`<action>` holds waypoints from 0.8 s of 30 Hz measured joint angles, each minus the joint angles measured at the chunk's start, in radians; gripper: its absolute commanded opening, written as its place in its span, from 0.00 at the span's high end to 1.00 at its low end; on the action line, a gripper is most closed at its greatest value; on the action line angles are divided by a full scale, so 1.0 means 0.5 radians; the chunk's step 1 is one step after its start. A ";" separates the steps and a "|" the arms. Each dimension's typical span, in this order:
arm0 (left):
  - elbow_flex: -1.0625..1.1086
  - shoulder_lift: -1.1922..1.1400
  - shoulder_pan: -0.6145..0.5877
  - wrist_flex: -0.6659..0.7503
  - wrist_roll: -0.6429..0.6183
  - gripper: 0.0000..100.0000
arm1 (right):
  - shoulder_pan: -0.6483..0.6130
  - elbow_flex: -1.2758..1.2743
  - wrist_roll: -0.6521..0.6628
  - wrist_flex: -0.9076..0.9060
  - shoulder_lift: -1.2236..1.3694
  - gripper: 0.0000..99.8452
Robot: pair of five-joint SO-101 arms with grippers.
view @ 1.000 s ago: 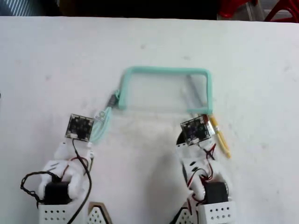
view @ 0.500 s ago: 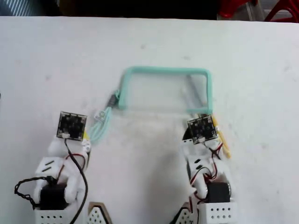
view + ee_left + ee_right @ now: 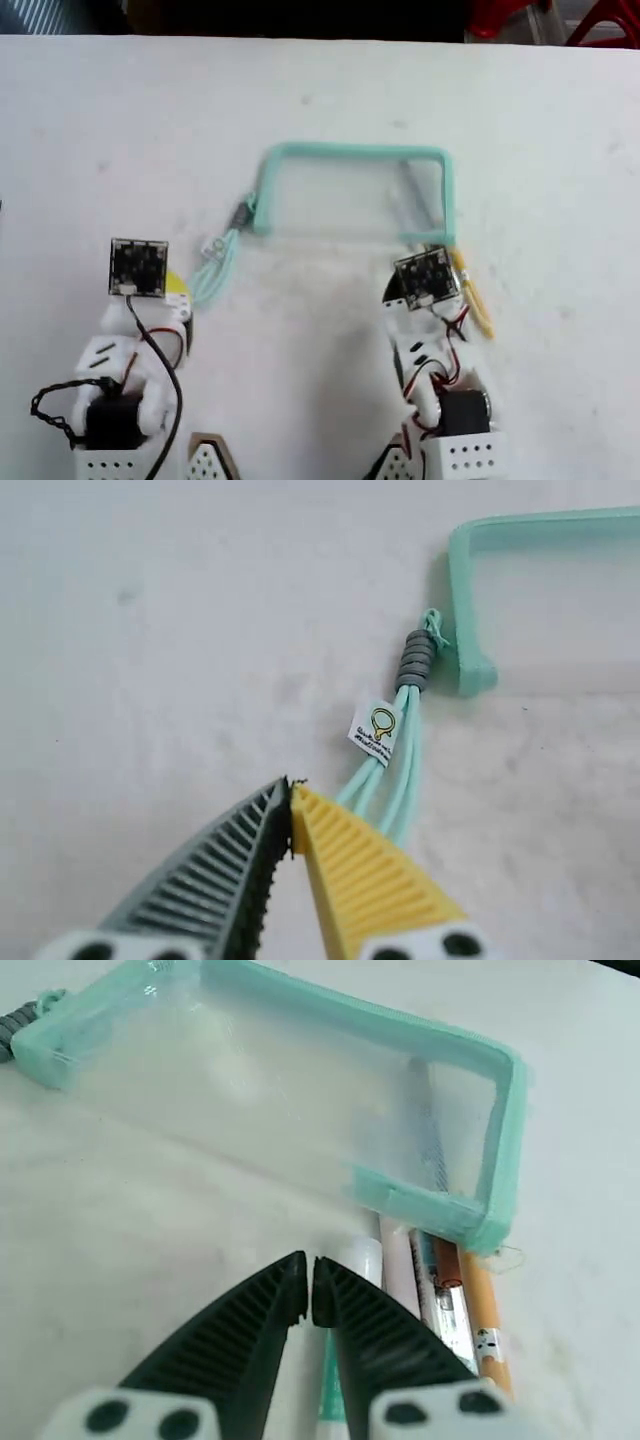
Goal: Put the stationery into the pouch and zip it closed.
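Note:
The clear pouch [image 3: 350, 190] with a mint green edge lies flat mid-table, one end open toward several pens and an orange pencil [image 3: 472, 295] that lie partly inside it. In the right wrist view the pens [image 3: 438, 1285] stick out of the pouch's mouth [image 3: 430, 1205]. My right gripper [image 3: 308, 1268] is shut with nothing in it, just short of the pens' ends. The pouch's mint pull cord [image 3: 385, 775] with a grey bead [image 3: 416, 660] and a white tag [image 3: 375, 725] trails from the other corner. My left gripper [image 3: 290, 786] is shut and empty beside the cord's loose end.
The white table [image 3: 320, 90] has free room all around the pouch. Both arm bases stand at the near edge [image 3: 120, 430]. Red chair legs [image 3: 520, 20] show beyond the far edge.
My left arm has drawn back to the left, away from the cord. My right arm has shifted slightly sideways near the pens. Pouch and pens have not moved.

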State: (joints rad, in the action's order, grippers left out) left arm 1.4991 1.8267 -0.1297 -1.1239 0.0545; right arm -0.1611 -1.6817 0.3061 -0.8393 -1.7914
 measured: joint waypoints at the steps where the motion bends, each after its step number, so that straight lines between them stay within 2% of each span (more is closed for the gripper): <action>1: 0.000 0.000 0.000 0.000 0.000 0.97 | -0.003 0.000 0.000 0.000 0.000 0.98; 12: -0.068 -0.015 0.009 0.049 0.012 0.97 | -0.012 0.000 0.000 0.000 0.000 0.98; 14: -0.135 -0.009 0.012 0.049 0.012 0.94 | -0.012 0.000 0.000 0.000 0.000 0.98; 16: -0.212 0.000 0.061 0.055 0.018 0.91 | -0.012 0.000 0.000 0.000 0.000 0.98; 19: -0.316 -0.009 0.166 0.071 0.046 0.92 | -0.012 0.000 0.000 0.000 0.000 0.98; 24: -0.583 -0.466 0.212 0.227 0.061 0.92 | -0.012 0.000 -0.003 0.000 0.000 0.98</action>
State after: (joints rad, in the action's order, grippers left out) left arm 1.2075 1.5934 -0.0238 -1.0104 0.0852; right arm -0.1672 -1.6817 0.3046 -0.8393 -1.7914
